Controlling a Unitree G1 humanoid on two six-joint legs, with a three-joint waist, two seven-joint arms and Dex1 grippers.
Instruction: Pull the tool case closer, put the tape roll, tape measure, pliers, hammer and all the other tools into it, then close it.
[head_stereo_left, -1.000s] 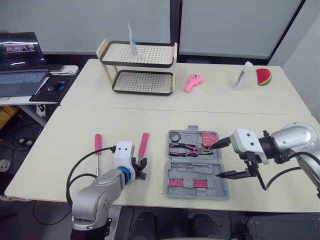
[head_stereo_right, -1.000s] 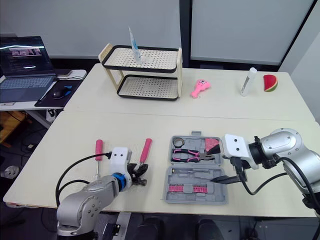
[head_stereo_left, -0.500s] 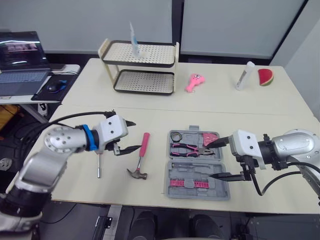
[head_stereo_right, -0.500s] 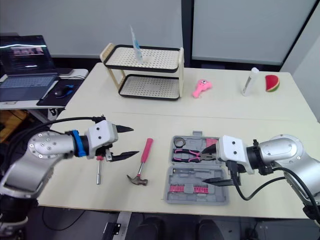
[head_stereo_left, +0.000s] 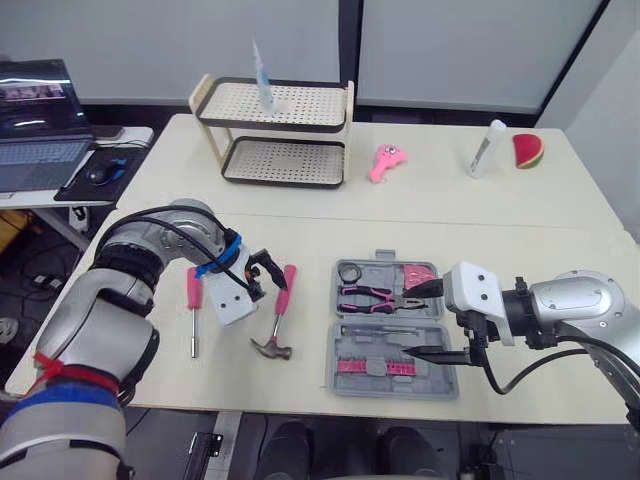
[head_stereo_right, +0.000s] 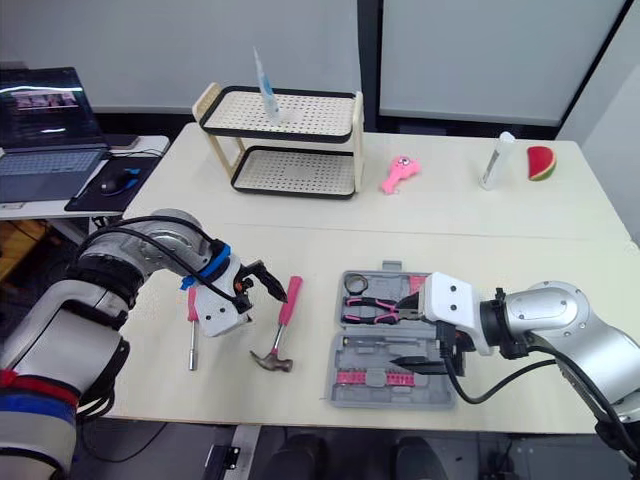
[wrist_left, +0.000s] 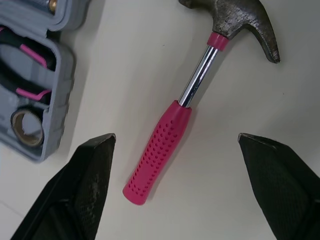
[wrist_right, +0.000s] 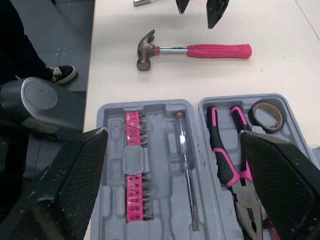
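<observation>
The grey tool case lies open near the table's front edge. It holds a tape roll, pink-handled pliers, a pink tape measure, a slim screwdriver and pink bits. Left of the case lies a hammer with a pink handle, its head toward the front. A pink screwdriver lies further left. My left gripper is open just above the hammer's handle end, holding nothing. My right gripper hangs open over the case's right side, empty.
A two-tier rack stands at the back, with a pink toy, a white bottle and a watermelon slice to its right. A laptop and mouse sit on a side desk. A person's shoe is on the floor.
My left arm swung up from the table's front edge and came down with its gripper over the hammer's handle. The right gripper slid a little left over the case. The tools stayed put.
</observation>
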